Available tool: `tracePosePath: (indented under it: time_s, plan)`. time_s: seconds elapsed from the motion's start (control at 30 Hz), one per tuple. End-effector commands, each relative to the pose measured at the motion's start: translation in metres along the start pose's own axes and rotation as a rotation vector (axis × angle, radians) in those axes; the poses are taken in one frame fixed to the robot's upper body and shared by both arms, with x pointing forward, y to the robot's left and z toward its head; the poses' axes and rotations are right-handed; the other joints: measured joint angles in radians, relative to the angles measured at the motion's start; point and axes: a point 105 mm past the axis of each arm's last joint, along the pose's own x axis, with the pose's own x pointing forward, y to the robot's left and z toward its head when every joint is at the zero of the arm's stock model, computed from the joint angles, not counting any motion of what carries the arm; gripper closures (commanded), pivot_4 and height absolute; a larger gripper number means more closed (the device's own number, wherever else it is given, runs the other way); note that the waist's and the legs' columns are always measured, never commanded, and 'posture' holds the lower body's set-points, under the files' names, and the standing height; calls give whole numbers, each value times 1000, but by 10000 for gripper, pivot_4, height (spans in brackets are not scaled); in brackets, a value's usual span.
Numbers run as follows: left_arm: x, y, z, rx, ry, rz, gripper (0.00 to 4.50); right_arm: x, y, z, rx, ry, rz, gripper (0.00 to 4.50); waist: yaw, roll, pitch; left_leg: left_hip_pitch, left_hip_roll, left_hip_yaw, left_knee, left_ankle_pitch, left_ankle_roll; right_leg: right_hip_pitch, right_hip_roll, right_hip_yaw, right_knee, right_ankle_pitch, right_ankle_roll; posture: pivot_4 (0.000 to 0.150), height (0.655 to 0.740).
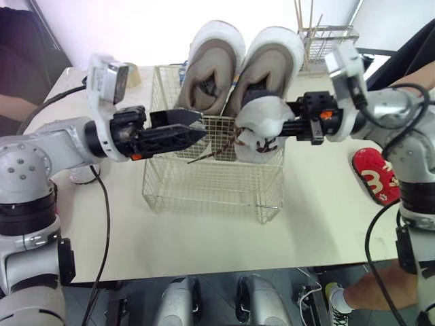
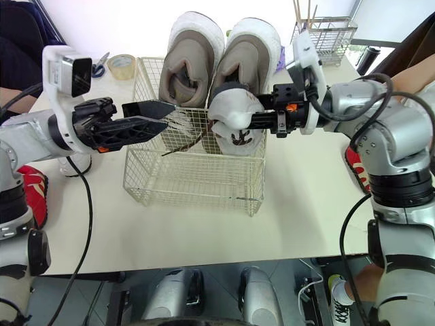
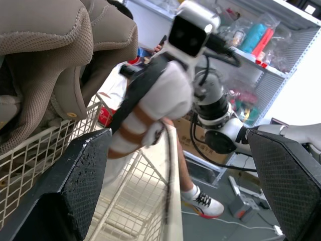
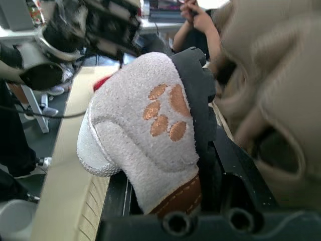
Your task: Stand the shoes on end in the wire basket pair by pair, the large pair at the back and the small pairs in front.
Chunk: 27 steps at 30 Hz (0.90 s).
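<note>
Over the wire basket (image 1: pixel 204 190), right fingers (image 1: pixel 297 128) pinch the rim of a white fluffy shoe (image 1: pixel 262 122), seemingly soft, light; left fingers (image 3: pixel 75 181) are open.

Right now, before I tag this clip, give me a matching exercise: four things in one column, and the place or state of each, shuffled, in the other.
Things
1. large tan pair
2. small white shoe
3. red shoe by the right arm
4. left tool

Places or states
A. open, reaching over the wire basket from the left
B. standing on end at the back of the basket
C. flat on the table, outside the basket
D. gripped by the right tool, over the basket's front

Pairs: 1-B, 2-D, 3-C, 4-A
</note>
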Motion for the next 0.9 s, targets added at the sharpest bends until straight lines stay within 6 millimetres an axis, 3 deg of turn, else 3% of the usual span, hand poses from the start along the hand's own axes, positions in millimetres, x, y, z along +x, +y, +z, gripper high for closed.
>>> tracePosePath:
  time_s: [0.03, 0.27, 0.57, 0.83, 0.9]
  plan:
    - [-5, -5, 10, 39, -32, -4, 297, -1, -3, -8, -40, 29, 5, 37890, 0, 0, 0, 0, 0, 0, 0, 0, 0, 0, 0, 0, 0, 0, 0, 1500, 7400]
    - [-9, -5, 10, 44, -32, 3, 297, 3, 2, -35, -14, 100, 21, 37890, 1, 0, 0, 0, 0, 0, 0, 2, -3, 0, 0, 0, 0, 0, 0, 1500, 7400]
    - [-12, -7, 11, 50, -34, 1, 297, 4, 4, -47, 11, 146, 6, 37890, 2, 0, 0, 1, 0, 0, 0, 2, -3, 1, 0, 0, 0, 0, 0, 1500, 7400]
    - [-15, -8, 11, 53, -34, -2, 0, -3, 4, -42, -3, 188, -26, 141, 0, 0, 0, 1, 0, 0, 0, 2, -4, 2, 0, 0, 0, 0, 0, 1500, 7400]
    - [-16, -9, 10, 55, -34, -2, 0, -8, 5, -37, -13, 200, -37, 141, 3, 0, 0, 1, 0, -1, 0, 2, -4, 2, 0, 0, 0, 0, 0, 1500, 7400]
